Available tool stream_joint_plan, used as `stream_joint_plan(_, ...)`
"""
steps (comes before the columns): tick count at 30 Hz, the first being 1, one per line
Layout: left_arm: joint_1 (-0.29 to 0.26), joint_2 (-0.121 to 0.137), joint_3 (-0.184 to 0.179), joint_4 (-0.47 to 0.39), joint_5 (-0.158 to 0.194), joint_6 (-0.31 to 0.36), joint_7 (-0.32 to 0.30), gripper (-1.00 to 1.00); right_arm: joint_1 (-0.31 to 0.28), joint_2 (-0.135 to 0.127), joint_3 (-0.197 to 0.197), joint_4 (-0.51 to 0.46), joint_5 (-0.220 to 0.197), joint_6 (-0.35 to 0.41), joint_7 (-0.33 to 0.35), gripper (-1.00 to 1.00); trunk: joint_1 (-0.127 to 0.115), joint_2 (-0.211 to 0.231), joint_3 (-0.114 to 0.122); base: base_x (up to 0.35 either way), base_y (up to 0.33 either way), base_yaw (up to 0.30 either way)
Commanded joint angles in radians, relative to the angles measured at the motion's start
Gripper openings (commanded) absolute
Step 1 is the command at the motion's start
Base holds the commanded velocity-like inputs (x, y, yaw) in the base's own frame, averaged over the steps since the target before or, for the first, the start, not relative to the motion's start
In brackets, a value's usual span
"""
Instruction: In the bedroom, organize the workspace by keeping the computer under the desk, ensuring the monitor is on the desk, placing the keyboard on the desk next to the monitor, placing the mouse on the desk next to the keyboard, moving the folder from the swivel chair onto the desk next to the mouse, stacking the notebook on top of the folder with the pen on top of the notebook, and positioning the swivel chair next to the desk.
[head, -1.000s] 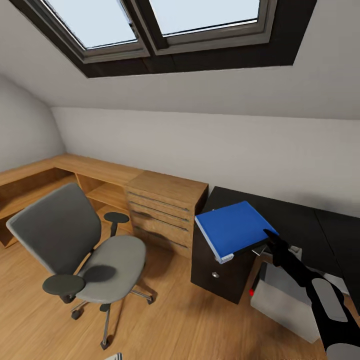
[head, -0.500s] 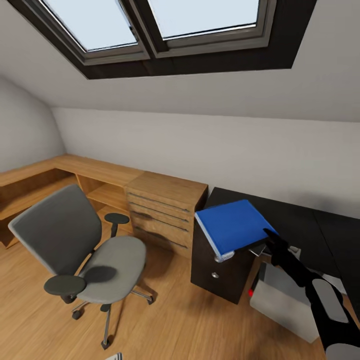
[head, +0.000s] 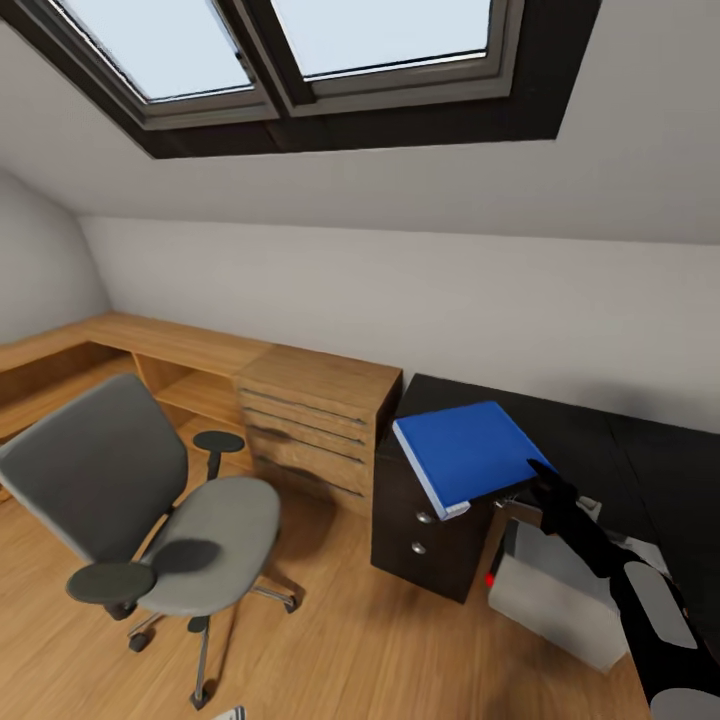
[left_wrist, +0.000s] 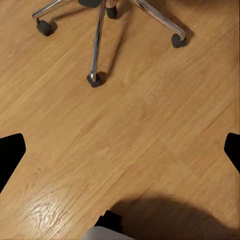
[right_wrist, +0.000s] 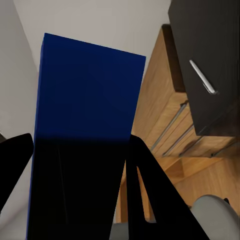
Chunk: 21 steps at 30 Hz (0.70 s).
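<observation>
The bright blue folder (head: 462, 450) hangs tilted above the left end of the black desk (head: 570, 432), over its dark drawer unit (head: 425, 535). My right gripper (head: 541, 478) is shut on the folder's near right edge. In the right wrist view the folder (right_wrist: 85, 100) sits between the gripper's (right_wrist: 80, 155) black fingers, and a slim silver object that looks like the pen (right_wrist: 202, 77) lies on the desk top (right_wrist: 215, 45). The grey swivel chair (head: 150, 500) stands empty at the left. The light grey computer (head: 560, 595) sits under the desk. My left gripper (left_wrist: 120, 150) is open over the floor.
Low oak cabinets (head: 310, 420) run along the back wall, from the room's left corner to the desk's left end. The chair's chrome base and castors (left_wrist: 97, 45) stand on the oak floor (left_wrist: 150, 125) close to my left gripper. A dark-framed skylight (head: 300, 60) is overhead.
The whole head view has shifted, so the camera has moved; chair and cabinets sit further left in the picture. The folder stays in my right gripper over the desk's end.
</observation>
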Motion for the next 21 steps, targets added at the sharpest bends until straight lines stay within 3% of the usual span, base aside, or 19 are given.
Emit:
stream_joint_plan(1,-0.001,0.001,-0.009,-0.002,0.010,-0.005,0.006,1.00,-0.001,0.000,-0.002,0.001,-0.002,0.007,0.001,-1.00,0.000,-0.001,-0.001,0.000,0.000,-0.257)
stream_joint_plan(21,-0.001,0.000,-0.009,0.000,0.009,-0.004,0.005,1.00,-0.001,0.000,-0.002,0.002,0.000,-0.002,-0.002,-1.00,0.000,-0.001,-0.001,0.008,0.000,-0.265)
